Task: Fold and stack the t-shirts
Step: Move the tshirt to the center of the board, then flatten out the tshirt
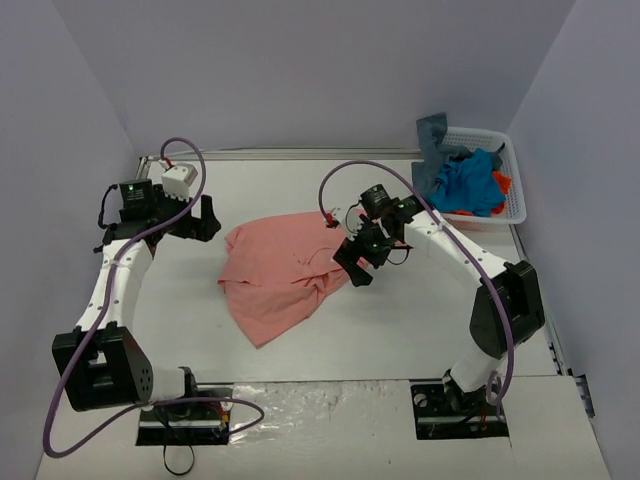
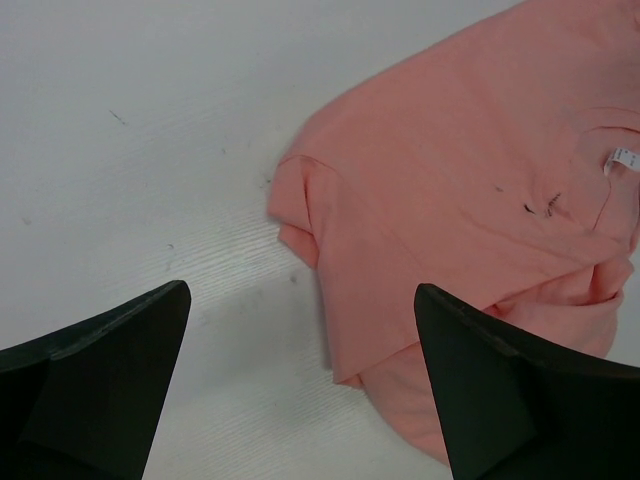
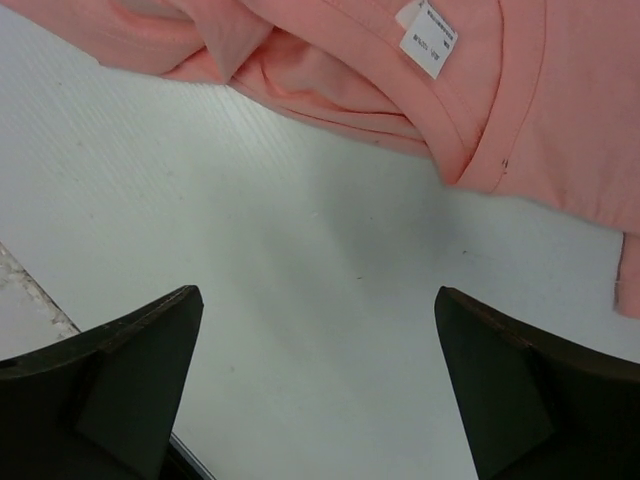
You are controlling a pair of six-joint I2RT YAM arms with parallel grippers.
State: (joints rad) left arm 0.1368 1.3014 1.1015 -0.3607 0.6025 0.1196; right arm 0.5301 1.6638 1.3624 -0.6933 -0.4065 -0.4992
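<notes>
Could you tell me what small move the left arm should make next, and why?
Probably lower the left end effector onto the nearest sleeve of the salmon-pink t-shirt and pinch it. The shirt lies rumpled; this and the right end effector are open and empty, and that sleeve lies just ahead.

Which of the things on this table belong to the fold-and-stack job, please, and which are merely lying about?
Part of the job:
- salmon-pink t-shirt, crumpled mid-table
- blue t-shirt, in the basket
- grey-blue t-shirt, draped over the basket's corner
- orange-red t-shirt, in the basket

Just there:
- white lattice basket
- table
</notes>
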